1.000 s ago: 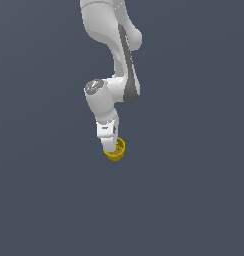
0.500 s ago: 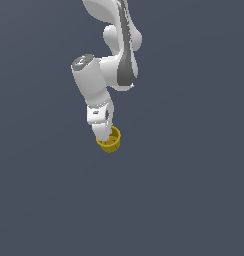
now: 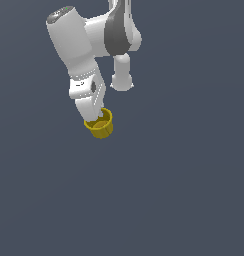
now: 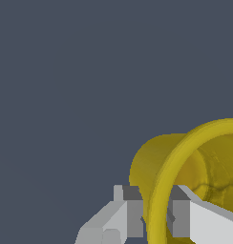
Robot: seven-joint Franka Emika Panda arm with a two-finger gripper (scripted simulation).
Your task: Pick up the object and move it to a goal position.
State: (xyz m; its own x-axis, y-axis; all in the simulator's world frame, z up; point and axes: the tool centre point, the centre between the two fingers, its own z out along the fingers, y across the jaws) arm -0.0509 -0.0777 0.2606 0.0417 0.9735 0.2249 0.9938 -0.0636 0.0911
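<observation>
The gripper (image 4: 154,217) pinches the yellow cup (image 3: 100,125) by its rim wall, one finger inside and one outside, so it can be carried.

Mustard-yellow cup (image 3: 100,125), white arm, slate background.
On my screen the cup's rim reads brighter yellow than its darker, ochre inside, with a faint dark crack-like line there. The arm (image 3: 79,45) is white with a grey band; the gripper (image 4: 154,217) fingers are pale grey with darker tips.
</observation>
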